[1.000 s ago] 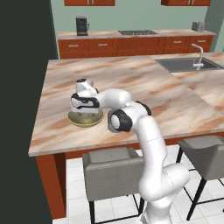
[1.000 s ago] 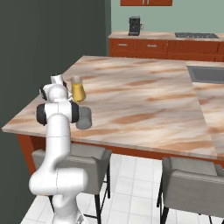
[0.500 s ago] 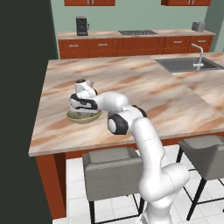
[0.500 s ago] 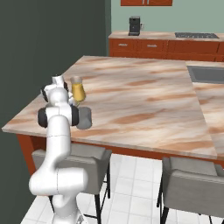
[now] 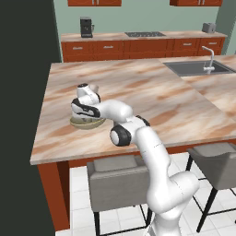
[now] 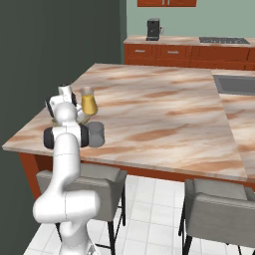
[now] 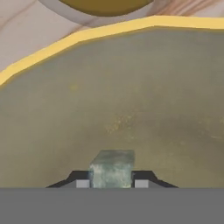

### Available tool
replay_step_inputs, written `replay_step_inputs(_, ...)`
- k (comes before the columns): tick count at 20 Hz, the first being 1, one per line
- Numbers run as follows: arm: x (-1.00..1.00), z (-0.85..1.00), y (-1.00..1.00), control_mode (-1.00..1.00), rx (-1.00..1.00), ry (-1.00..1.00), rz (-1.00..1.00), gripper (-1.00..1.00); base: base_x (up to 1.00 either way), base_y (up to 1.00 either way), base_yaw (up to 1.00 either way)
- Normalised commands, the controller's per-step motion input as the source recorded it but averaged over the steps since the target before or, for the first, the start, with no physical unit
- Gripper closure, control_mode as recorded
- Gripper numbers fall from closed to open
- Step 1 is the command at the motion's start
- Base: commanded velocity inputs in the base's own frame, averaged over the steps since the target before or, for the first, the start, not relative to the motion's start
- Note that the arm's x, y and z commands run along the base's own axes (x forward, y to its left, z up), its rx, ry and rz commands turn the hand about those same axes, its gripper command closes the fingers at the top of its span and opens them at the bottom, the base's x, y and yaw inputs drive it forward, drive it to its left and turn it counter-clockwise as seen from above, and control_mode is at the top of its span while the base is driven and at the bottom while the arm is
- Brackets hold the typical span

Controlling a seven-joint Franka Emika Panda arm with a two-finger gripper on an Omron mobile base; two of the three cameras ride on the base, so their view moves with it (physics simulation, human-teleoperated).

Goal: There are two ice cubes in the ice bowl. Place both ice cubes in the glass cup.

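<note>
golden ice bowl on the marble table, hand lowered into it, left base view. right base view: glass cup near the flask. hand view: jaws clamped on one ice cube inside the bowl.

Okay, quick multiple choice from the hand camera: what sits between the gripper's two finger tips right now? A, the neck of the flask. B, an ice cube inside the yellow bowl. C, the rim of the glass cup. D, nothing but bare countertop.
B: in the hand view a pale translucent ice cube sits squarely between the gripper finger tips, with the ice bowl and its olive floor and yellow rim behind it.
</note>
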Motion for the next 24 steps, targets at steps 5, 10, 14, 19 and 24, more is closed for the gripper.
replay_step_inputs(5,-0.01,0.42,0.00,-1.00,0.00,0.00,-0.03,1.00,0.00,0.00,0.00)
replay_step_inputs(10,-0.45,0.75,-0.23,-1.00,0.01,0.00,-0.08,1.00,0.00,0.00,0.00)
replay_step_inputs(14,-0.88,0.74,-0.71,-1.00,0.07,0.00,-0.10,1.00,0.00,0.00,0.00)
replay_step_inputs(19,-1.00,0.52,-1.00,-1.00,0.11,0.01,-0.11,1.00,0.00,0.00,0.00)
replay_step_inputs(24,-1.00,0.10,-1.00,-1.00,0.15,-0.02,-0.10,1.00,0.00,0.00,0.00)
